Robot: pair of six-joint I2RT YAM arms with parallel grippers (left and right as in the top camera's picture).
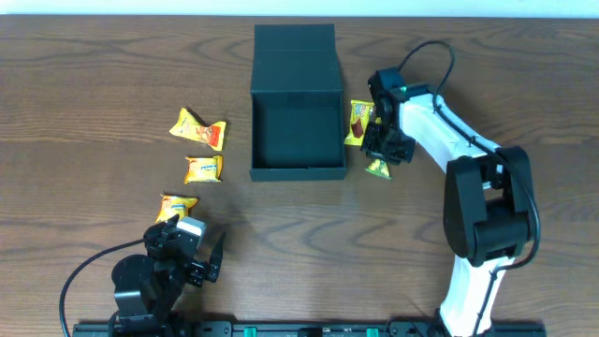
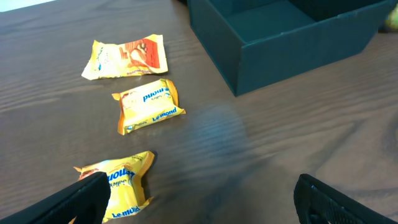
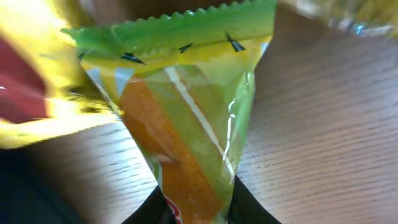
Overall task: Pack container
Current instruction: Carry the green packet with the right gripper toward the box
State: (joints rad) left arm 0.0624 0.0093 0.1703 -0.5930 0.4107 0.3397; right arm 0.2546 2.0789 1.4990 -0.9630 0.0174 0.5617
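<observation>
Just off the container's [image 1: 298, 172] right wall, the right gripper [image 1: 382, 157] hangs low over the table [image 1: 94, 75]. Its jaws are drawn in on the narrow end of a green packet [image 3: 193, 112], and the right wrist view shows the dark fingers [image 3: 146, 218] pressing that tip from both sides. A yellow packet [image 1: 358, 122] lies just beside the same wall, next to the gripper. The container sits mid-table, open, with its lid [image 1: 294, 56] folded back flat. It is well apart from the left gripper [image 1: 192, 260], which rests near the front-left edge, jaws spread wide around nothing. Three more packets [image 1: 202, 168] lie between that gripper and the container's left wall.
</observation>
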